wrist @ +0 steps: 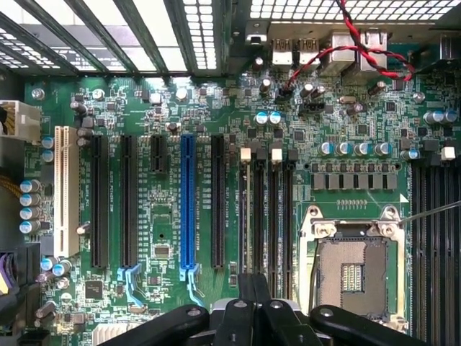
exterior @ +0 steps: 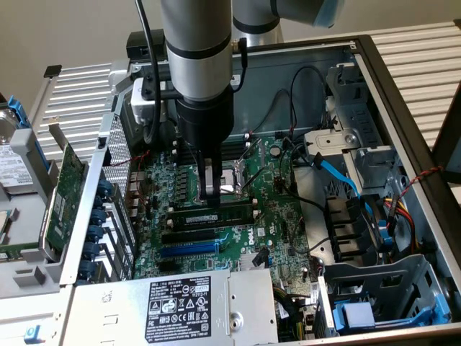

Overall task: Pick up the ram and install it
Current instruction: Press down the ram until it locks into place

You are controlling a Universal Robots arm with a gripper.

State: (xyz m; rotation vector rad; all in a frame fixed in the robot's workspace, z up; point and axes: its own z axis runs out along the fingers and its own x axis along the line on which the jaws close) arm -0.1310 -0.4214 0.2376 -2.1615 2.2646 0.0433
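Observation:
The ram (exterior: 212,215), a thin green stick with a white label, stands on edge in a black memory slot on the motherboard (exterior: 277,216), beside the CPU socket (exterior: 234,180). My gripper (exterior: 211,197) hangs straight down just above the middle of the ram's top edge. Its fingers are pressed together with nothing visible between them. In the wrist view the shut fingertips (wrist: 253,287) sit over the row of memory slots (wrist: 267,216), next to the CPU socket (wrist: 353,267).
The open PC case holds a power supply (exterior: 180,303) at the front and drive cages with blue and orange cables (exterior: 360,209) at the exterior view's right. A green expansion card (exterior: 65,194) lies outside the case on the exterior view's left. Red and black wires (wrist: 360,43) cross near the rear ports.

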